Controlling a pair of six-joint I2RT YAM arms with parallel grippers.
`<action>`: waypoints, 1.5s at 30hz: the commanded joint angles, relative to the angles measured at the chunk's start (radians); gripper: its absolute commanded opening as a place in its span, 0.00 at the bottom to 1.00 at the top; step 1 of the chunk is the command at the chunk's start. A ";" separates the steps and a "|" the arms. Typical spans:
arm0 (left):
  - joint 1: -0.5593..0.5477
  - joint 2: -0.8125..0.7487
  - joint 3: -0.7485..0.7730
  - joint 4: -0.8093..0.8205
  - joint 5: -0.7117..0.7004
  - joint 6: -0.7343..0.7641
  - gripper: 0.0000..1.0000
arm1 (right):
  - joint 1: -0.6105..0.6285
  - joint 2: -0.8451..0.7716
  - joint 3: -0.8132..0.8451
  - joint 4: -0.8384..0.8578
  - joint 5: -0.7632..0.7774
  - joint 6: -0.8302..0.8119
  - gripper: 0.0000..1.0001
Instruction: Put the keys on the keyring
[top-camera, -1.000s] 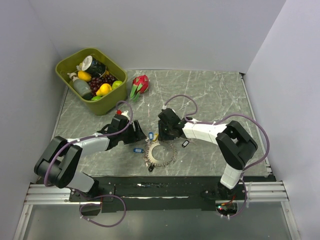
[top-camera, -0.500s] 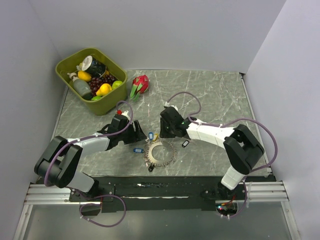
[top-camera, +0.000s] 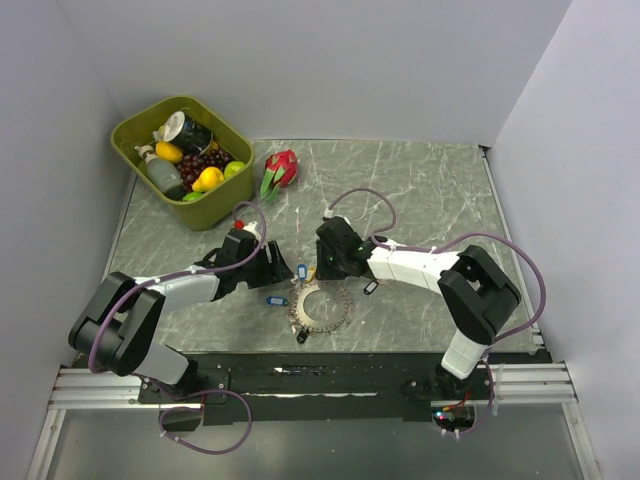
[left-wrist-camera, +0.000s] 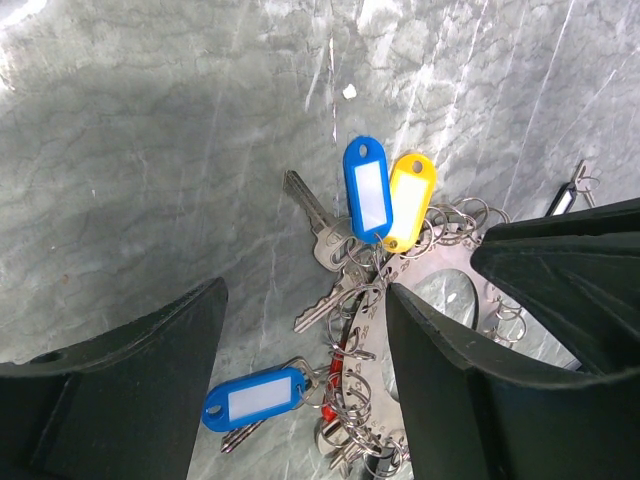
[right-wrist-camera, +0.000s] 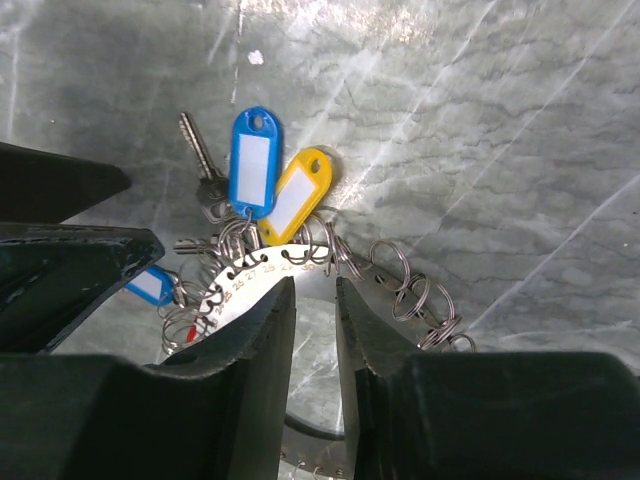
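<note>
At 12 o'clock the keyring is straddled by the near-shut right hand, likely for steadying; grip can't be told. The left hand is held wide, empty.

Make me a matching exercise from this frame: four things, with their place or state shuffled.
Things:
1. bin
2. dragon fruit
3. yellow tag
4. left gripper

Place or state:
A. open
B. far left corner of the table
C. beside a blue tag
D. just right of the bin

Pairs: 1-B, 2-D, 3-C, 4-A
</note>
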 joint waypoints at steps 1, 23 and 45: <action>0.001 -0.003 -0.012 0.007 0.003 0.025 0.71 | 0.006 0.014 0.044 0.022 0.003 0.011 0.30; 0.001 -0.006 -0.006 0.000 -0.006 0.037 0.72 | 0.006 0.038 0.062 -0.003 0.035 0.000 0.30; 0.001 0.001 -0.011 0.010 -0.006 0.037 0.72 | 0.006 0.010 0.014 0.020 0.023 0.005 0.30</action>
